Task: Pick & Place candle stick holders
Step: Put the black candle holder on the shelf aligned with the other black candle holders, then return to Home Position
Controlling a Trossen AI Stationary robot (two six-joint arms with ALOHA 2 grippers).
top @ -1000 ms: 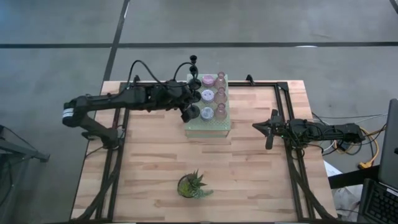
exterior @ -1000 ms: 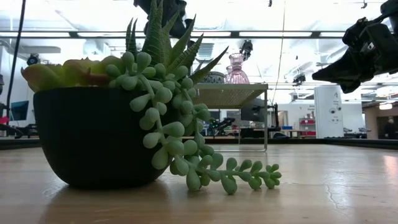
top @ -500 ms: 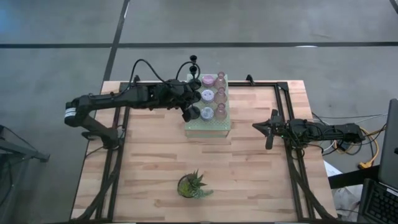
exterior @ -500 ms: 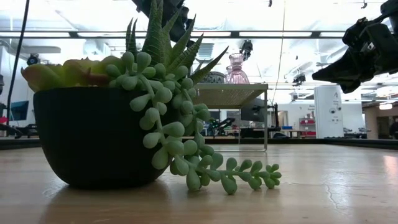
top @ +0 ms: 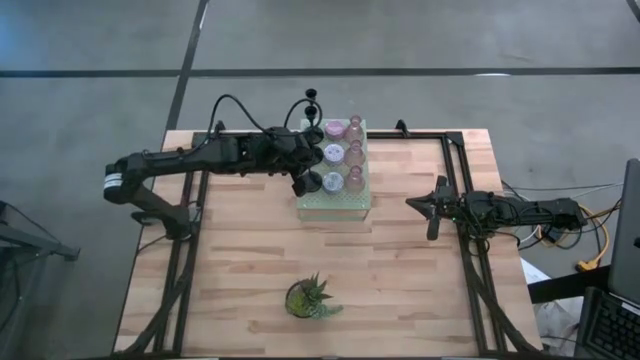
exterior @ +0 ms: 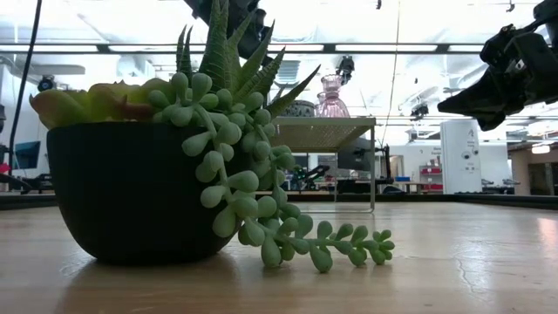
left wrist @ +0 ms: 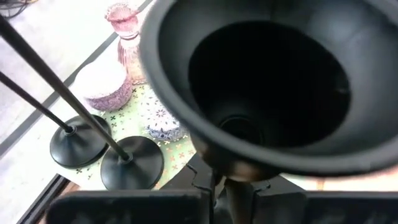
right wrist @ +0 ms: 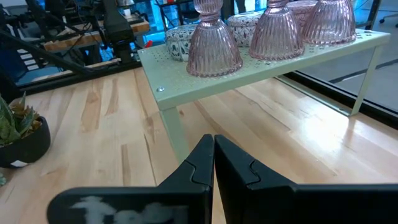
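My left gripper [top: 306, 166] reaches over the left side of the pale green perforated box [top: 336, 203] and is shut on a black candle stick holder, whose wide cup [left wrist: 267, 81] fills the left wrist view. Two other black holders stand on the box by their round bases [left wrist: 78, 147] [left wrist: 131, 165]. Pink glass holders [right wrist: 214, 43] and squat lilac-grey holders [left wrist: 104, 84] stand on the box top too. My right gripper [top: 411, 203] is shut and empty, above the table to the right of the box. My left gripper pinches the black holder's thin stem just under the cup [left wrist: 231, 184] between its two fingers. The cup's open mouth faces the wrist camera. The cup hides the stem's lower part and the base, so whether the base rests on the box cannot be told.
A spiky green plant in a dark pot [top: 310, 298] stands near the table's near edge, in the middle; it fills the left of the low view [exterior: 131, 192]. A black frame runs along the table's left, right and far edges [top: 462, 160].
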